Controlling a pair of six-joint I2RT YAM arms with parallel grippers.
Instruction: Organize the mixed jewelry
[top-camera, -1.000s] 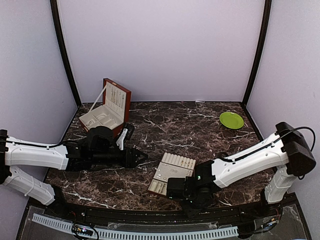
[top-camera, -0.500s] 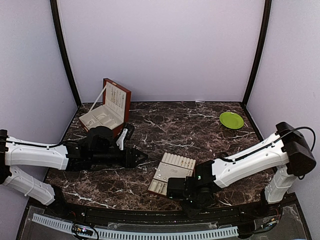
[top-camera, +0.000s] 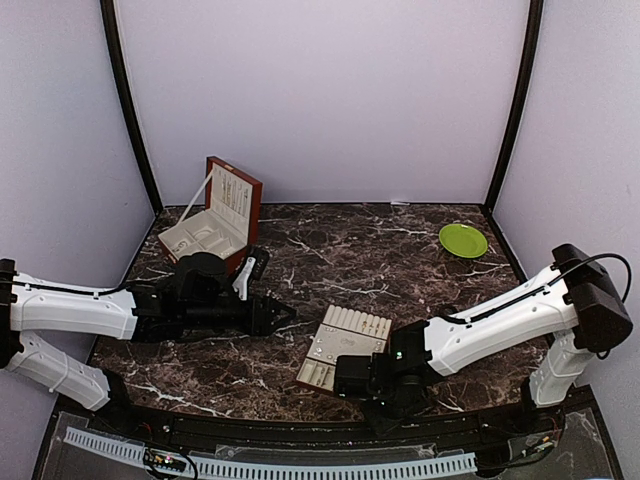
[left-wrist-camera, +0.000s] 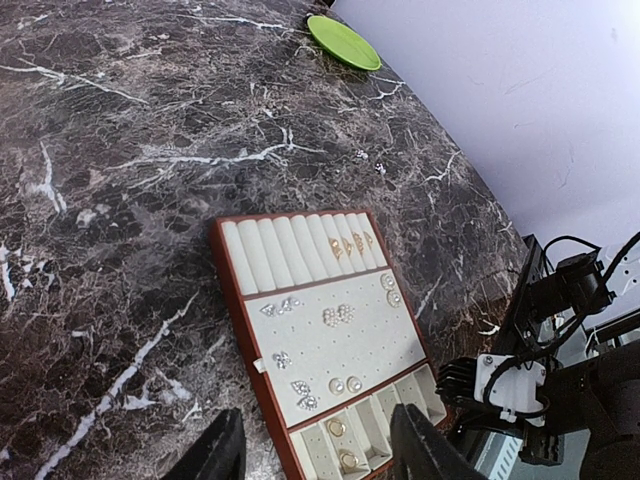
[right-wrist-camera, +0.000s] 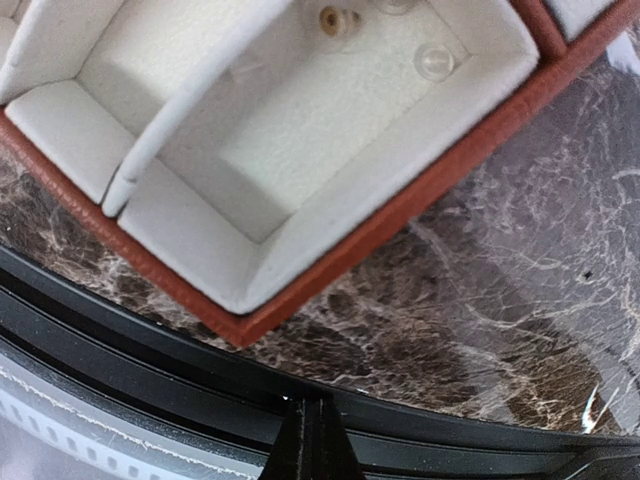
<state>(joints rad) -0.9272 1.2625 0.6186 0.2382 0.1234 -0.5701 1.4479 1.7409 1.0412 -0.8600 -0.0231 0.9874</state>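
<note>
The right claw (right-wrist-camera: 309, 445) was closed, its two fingers pressed together with nothing between them. It sat low over the near edge of the worktop (right-wrist-camera: 480, 300), just outside a corner of the tray (right-wrist-camera: 400, 165). In the corner compartment beside it lay at least three bits of the jewelry (right-wrist-camera: 334, 20), one gold-toned and the others clear. From above, this claw (top-camera: 345, 377) was at the tray's near side.

The left claw (left-wrist-camera: 318, 452) stood partly parted and empty, with one dark finger on each side of the tray's near end. It hung above the worktop (left-wrist-camera: 120, 150) and touched nothing. From above, its tips (top-camera: 285, 314) pointed toward the tray (top-camera: 345, 345) from the left, a short way off.

The jewelry (left-wrist-camera: 340, 315) lay on the cream tray (left-wrist-camera: 228, 290). Small sparkly pieces were spread across the flat middle panel, a few were tucked in the padded rolls at the far end, and ring-like pieces were in the small near compartments.

Well behind the left arm, a red-brown box (top-camera: 215, 225) stood with its lid up. A green plate (top-camera: 463, 240) lay at the far right.
</note>
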